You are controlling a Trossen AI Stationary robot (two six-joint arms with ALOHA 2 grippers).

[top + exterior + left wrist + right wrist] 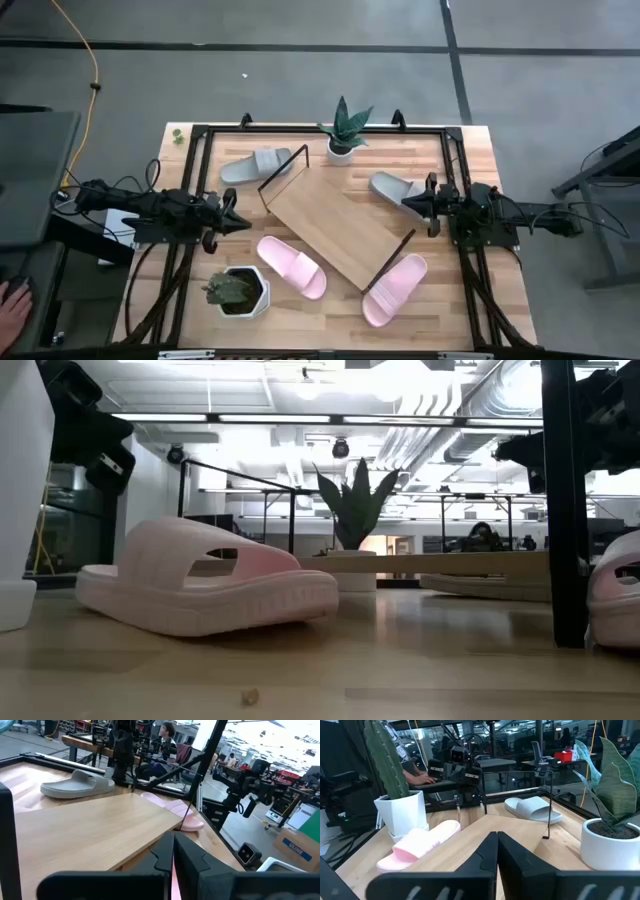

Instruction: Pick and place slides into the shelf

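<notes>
The shelf is a light-wood board with black wire end frames, standing slantwise in the middle of the table. All the slides lie sole-down on the tabletop. One grey slide is at the far left and one grey slide at the right of the board. One pink slide lies near the board's left and one pink slide at its near right end. My left gripper hovers shut, left of the board. My right gripper hovers shut, just beside the right grey slide.
A leafy plant in a white pot stands at the far edge. A second white pot sits near the left pink slide. A black frame rims the table. A person's hand shows off the table's left.
</notes>
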